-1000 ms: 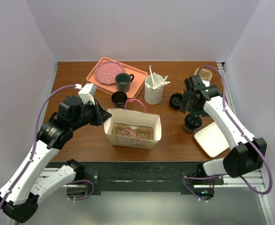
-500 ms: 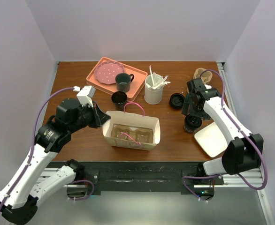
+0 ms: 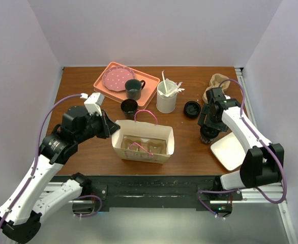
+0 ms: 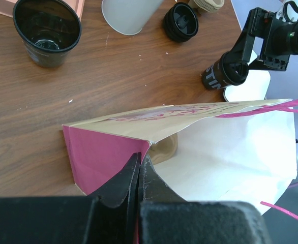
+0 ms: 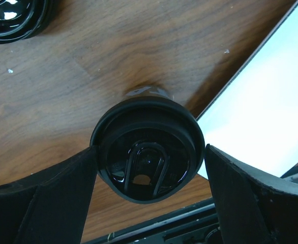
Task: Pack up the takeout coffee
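Note:
The takeout coffee (image 3: pixel 208 134), a black lidded cup with white lettering, stands upright on the table at the right; it also shows in the left wrist view (image 4: pixel 225 73) and from above in the right wrist view (image 5: pixel 148 150). My right gripper (image 3: pixel 209 127) is open and low over it, one finger on each side of the lid (image 5: pixel 149 152), the left finger at the rim. My left gripper (image 3: pixel 110 131) is shut on the left edge of the paper bag (image 3: pixel 144 154), pinching its pink side fold (image 4: pixel 108 152). The bag stands open with a brown cup carrier (image 3: pixel 139 144) inside.
A loose black lid (image 3: pixel 191 109) lies left of the right arm. A plain black cup (image 3: pixel 129 107) and a white cup of stirrers (image 3: pixel 166 99) stand behind the bag. An orange tray (image 3: pixel 100 84) holds a pink plate and dark mug. A white dish (image 3: pixel 230 151) lies right of the coffee.
My right gripper has moved toward the near edge and come down over the takeout coffee, its fingers now straddling the lid. The bag has shifted slightly left in my left gripper.

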Available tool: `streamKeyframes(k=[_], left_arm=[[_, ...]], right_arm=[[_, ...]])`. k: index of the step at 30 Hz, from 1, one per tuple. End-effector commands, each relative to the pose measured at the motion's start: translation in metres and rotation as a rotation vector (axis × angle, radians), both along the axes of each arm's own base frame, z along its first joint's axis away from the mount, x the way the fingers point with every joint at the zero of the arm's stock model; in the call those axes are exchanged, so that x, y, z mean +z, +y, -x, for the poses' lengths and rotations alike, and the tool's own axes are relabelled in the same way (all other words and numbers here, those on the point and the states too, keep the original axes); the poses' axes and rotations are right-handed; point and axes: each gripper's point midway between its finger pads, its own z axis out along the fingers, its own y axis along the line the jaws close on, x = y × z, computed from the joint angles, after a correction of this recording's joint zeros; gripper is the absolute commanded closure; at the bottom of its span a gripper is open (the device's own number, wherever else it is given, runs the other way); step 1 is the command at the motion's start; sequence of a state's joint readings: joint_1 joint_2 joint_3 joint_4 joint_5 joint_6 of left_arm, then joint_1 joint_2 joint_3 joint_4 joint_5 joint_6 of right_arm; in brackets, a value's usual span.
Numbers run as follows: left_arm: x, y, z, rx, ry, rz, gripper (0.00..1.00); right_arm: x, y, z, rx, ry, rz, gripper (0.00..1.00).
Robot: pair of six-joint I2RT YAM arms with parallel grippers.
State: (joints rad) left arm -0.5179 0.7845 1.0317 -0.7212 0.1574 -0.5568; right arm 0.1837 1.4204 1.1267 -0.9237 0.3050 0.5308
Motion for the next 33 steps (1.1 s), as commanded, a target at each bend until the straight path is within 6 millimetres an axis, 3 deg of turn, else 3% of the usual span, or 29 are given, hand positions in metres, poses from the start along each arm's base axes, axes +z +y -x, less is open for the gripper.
streamKeyframes(k=[1, 9, 15, 21, 27, 28, 30, 31, 33], left_arm=[[0.008, -0.005, -0.002, -0.019, -0.033, 0.026, 1.00], [0.007, -0.005, -0.003, 0.000, -0.024, 0.045, 1.00], [0.022, -0.011, -0.013, 0.012, -0.058, 0.087, 1.00], [0.031, -0.017, -0.034, 0.045, -0.090, 0.103, 1.00], [0.017, -0.011, -0.038, 0.103, -0.017, 0.056, 1.00], [0.014, -0.008, -0.039, 0.117, -0.008, 0.042, 1.00], [0.008, -0.001, -0.041, 0.143, 0.014, -0.006, 1.00], [0.011, 0.000, -0.044, 0.149, 0.007, -0.020, 1.00], [0.006, 0.001, -0.045, 0.151, 0.033, -0.047, 1.00]], right_arm=[[-0.004, 0.005, -0.007, 0.021, -0.024, -0.034, 0.14], [-0.007, 0.005, -0.006, 0.033, -0.015, -0.036, 0.22], [0.002, 0.006, -0.010, 0.079, -0.027, -0.030, 0.38], [0.054, 0.010, -0.036, 0.184, -0.117, -0.017, 0.49], [0.125, 0.035, -0.049, 0.322, -0.249, -0.074, 0.53], [0.148, 0.041, -0.053, 0.355, -0.305, -0.088, 0.54], [0.172, 0.062, -0.049, 0.432, -0.353, -0.142, 0.54], [0.198, 0.070, -0.049, 0.468, -0.415, -0.158, 0.54], [0.224, 0.096, -0.040, 0.556, -0.471, -0.194, 0.54]])
